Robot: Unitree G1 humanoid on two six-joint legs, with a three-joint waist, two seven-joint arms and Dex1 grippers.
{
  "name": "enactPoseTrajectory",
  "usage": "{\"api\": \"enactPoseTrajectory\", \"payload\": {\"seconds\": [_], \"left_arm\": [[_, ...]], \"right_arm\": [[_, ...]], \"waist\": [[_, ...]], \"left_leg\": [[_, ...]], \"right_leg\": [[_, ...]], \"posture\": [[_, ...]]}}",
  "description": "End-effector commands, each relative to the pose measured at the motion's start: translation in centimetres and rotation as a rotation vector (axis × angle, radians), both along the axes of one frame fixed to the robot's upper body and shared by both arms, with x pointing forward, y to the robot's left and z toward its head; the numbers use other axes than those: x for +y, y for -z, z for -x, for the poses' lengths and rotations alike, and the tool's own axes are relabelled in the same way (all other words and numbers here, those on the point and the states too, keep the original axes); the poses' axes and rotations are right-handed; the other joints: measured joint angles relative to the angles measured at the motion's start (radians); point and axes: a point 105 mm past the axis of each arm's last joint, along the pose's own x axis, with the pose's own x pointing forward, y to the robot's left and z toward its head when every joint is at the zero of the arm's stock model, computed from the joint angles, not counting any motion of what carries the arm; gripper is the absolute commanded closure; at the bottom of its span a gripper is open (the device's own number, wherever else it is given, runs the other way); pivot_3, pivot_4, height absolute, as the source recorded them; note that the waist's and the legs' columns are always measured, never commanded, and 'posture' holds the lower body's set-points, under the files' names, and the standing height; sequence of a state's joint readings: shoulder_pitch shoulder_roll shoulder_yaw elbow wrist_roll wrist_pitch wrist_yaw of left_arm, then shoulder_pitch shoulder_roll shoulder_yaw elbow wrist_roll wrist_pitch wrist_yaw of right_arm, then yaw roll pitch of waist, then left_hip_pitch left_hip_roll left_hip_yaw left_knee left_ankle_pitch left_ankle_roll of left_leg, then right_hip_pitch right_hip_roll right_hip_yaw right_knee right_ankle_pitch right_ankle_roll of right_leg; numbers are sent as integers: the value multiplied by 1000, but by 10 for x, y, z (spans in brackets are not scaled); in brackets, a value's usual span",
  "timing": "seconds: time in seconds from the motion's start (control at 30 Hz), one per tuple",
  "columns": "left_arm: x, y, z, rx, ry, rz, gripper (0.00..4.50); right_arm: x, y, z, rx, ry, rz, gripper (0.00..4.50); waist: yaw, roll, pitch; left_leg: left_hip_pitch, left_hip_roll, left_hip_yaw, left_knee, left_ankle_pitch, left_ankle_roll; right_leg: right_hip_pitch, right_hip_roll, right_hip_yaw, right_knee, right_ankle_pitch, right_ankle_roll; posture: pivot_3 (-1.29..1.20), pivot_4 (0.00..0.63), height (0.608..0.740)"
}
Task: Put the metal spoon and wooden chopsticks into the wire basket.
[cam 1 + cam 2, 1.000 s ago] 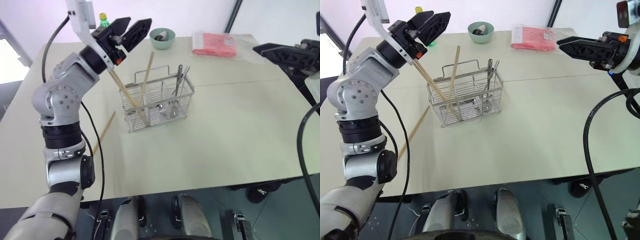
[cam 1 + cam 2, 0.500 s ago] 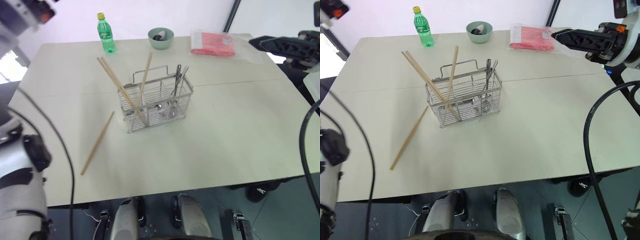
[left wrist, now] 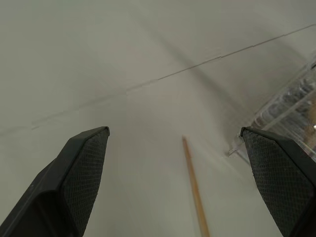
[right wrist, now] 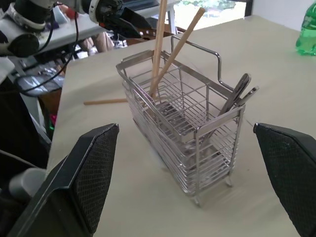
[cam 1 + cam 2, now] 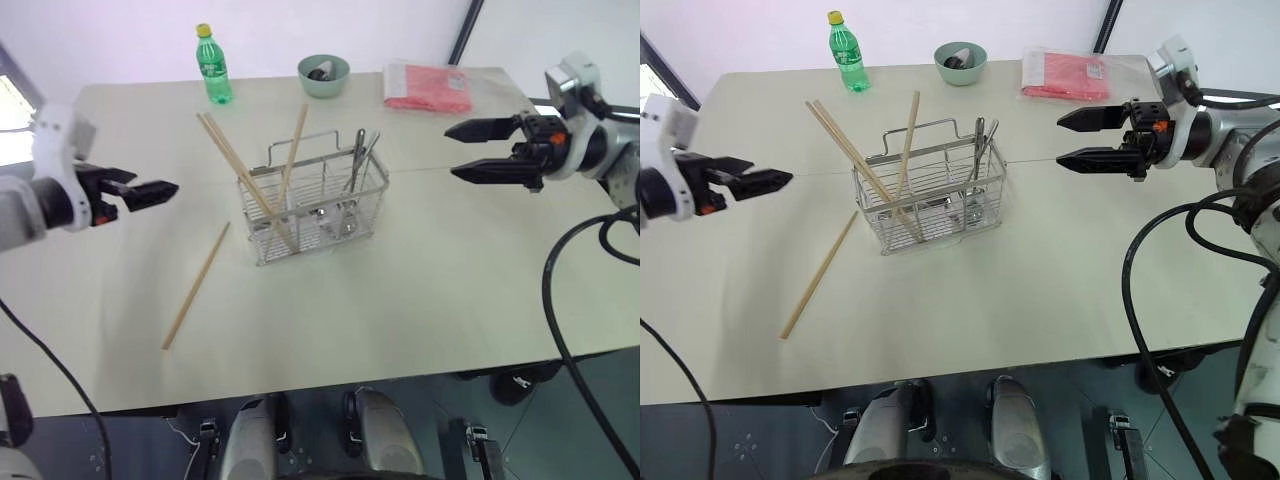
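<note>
Nearest me, one pale, straight chopstick [image 5: 196, 286] lies flat on the matte cream table [image 5: 420, 290]. My left gripper [image 5: 158, 190] hovers beside it, black textured fingers apart and empty. Next, the silver wire-grid basket [image 5: 318, 205] stands upright, three chopsticks [image 5: 240, 170] leaning out of it and the shiny spoon [image 5: 356, 160] propped in its right end. My right gripper [image 5: 462, 150] hangs spread wide, empty. Beyond: a green bottle [image 5: 212, 66], a round pale bowl [image 5: 324, 75], a red packet [image 5: 428, 87].
</note>
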State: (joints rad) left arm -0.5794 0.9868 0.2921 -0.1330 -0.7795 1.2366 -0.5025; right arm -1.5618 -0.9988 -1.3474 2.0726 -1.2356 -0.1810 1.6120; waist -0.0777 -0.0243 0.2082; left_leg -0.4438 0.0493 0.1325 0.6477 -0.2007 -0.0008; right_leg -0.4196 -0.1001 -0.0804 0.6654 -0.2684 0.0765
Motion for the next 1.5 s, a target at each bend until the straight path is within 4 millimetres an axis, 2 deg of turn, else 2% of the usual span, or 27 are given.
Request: {"api": "enactPoseTrajectory", "payload": {"seconds": [0.03, 0.17, 0.47, 0.77, 0.87, 1.0, 1.03, 1.1, 1.23, 1.5], "left_arm": [[-10, 20, -4, 32, -5, -95, 30], [-24, 46, -10, 73, 41, -154, 30], [-36, 76, -42, 106, 69, -207, 30], [-30, 114, -57, 203, 65, -272, 30], [-39, 114, -58, 202, 93, -213, 933], [-42, 114, -60, 183, 97, -223, 2888], [-41, 113, -61, 180, 88, -226, 3553], [-38, 112, -63, 171, 70, -227, 4439], [-29, 105, -67, 146, 24, -232, 4439], [14, 74, -80, 35, -220, -182, 4439]], "right_arm": [[2, -5, 3, -43, -19, -10, 0], [1, -7, 3, -39, -15, -23, 0], [1, -11, 3, -40, -13, -50, 0], [4, -14, 3, -64, -24, -63, 0], [3, -19, 3, -63, -22, -73, 0], [3, -24, 4, -57, -20, -84, 0], [3, -25, 4, -56, -20, -86, 0], [4, -27, 4, -52, -21, -89, 0], [5, -29, 4, -44, -23, -93, 0], [8, -37, 5, -47, -34, -100, 0]], "waist": [[-1, 0, 0], [-3, 0, 0], [2, 0, 0], [5, 0, 0], [6, 0, 0], [6, 0, -1], [6, 0, -1], [7, 0, -1], [7, 0, -1], [2, 0, 0]], "left_leg": [[0, 0, 0, 0, 0, 0], [1, 0, 0, 1, 0, 0], [1, 0, 0, 1, 0, 0], [2, 0, -1, 1, 0, -1], [4, 0, -1, 1, 0, -1], [5, -1, -1, 1, 0, -1], [5, -1, -2, 1, 0, -1], [5, -1, -2, 1, 0, -1], [5, -1, -2, 1, 0, -1], [4, -1, -3, 1, 0, 0]], "right_leg": [[0, 0, 0, 0, 0, 0], [0, 1, 0, 0, 0, 0], [1, 2, 0, 0, 0, 0], [1, 1, 0, 0, 0, -1], [4, -2, 0, 0, 0, -1], [6, -6, -1, 0, 0, -1], [6, -7, -1, 0, 0, 0], [6, -7, -1, -1, 0, 0], [6, -7, -2, 0, 0, 0], [5, -6, -2, 0, 0, 0]], "posture": [[0, 150, 733], [0, 150, 733], [0, 150, 733], [0, 150, 733], [0, 150, 733], [0, 150, 733], [0, 150, 733], [0, 150, 733], [0, 150, 733], [0, 150, 733]]}}
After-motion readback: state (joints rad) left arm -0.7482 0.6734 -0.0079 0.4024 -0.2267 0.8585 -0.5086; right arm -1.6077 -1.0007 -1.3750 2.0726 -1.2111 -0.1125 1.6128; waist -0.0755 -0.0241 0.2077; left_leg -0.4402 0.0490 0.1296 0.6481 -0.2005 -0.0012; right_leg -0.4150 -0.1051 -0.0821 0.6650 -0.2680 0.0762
